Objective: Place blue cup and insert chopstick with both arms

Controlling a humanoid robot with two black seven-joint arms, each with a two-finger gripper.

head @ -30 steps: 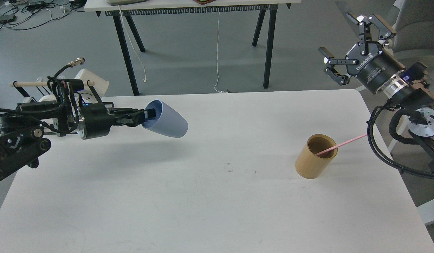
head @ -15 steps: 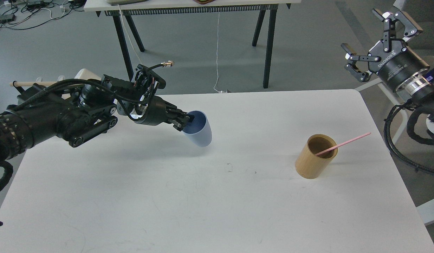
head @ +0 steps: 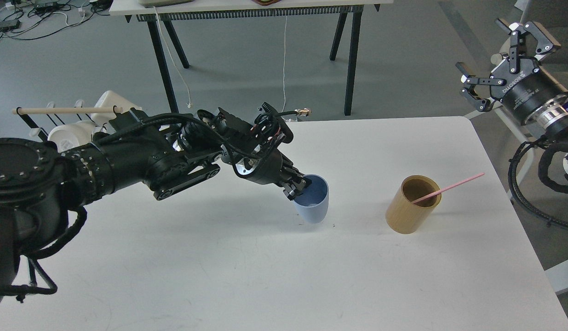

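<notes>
The pale blue cup stands nearly upright at the middle of the white table, its base at or just above the surface. My left gripper is shut on the cup's left rim, one finger inside. The pink chopstick leans out of the tan wooden cylinder cup to the right of the blue cup, pointing up and right. My right gripper is open and empty, raised beyond the table's far right corner, well away from the chopstick.
A black wire rack with a beige wooden rod and white mugs stands off the table's far left corner. A black-legged table stands behind. My right arm's cables hang by the table's right edge.
My left arm has carried the blue cup right and down towards the table's middle, turning it from tilted to nearly upright. My right gripper has drawn slightly further right and away.
</notes>
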